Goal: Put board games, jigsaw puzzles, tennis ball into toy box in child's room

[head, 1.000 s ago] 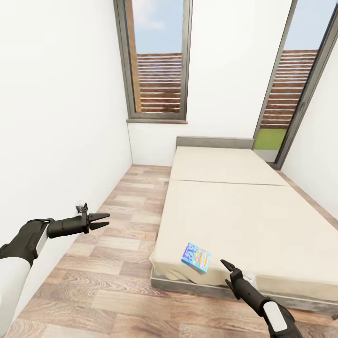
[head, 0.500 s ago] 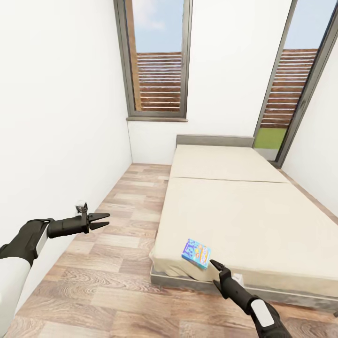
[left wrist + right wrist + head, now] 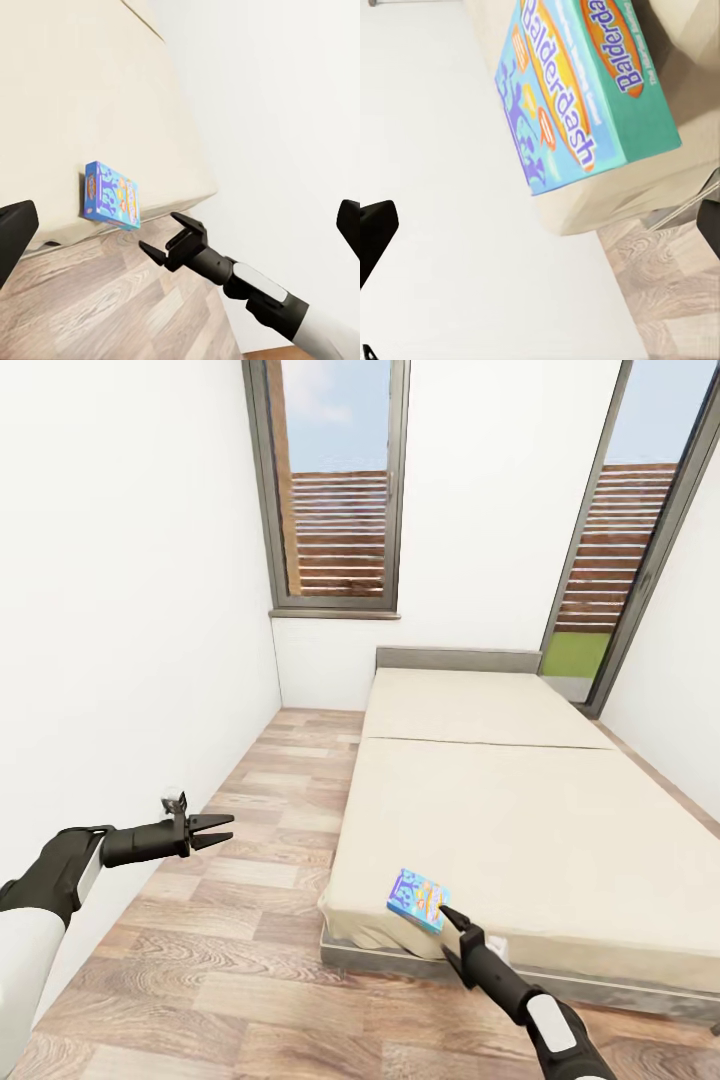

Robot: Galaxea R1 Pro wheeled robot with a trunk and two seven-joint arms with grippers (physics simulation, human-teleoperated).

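The left arm reaches forward from the robot's left side, its black forearm held nearly level and its white upper sleeve low at the edge of the head view. The left gripper points inward with its two short fingers wide open and nothing between them. The right arm rises from below, white near the elbow and black toward the wrist, angled up and inward. The right gripper has its jaws spread apart; from the left wrist camera its fingers stand wide and hold nothing.

Small blue board game lies flat on the bed's near corner.
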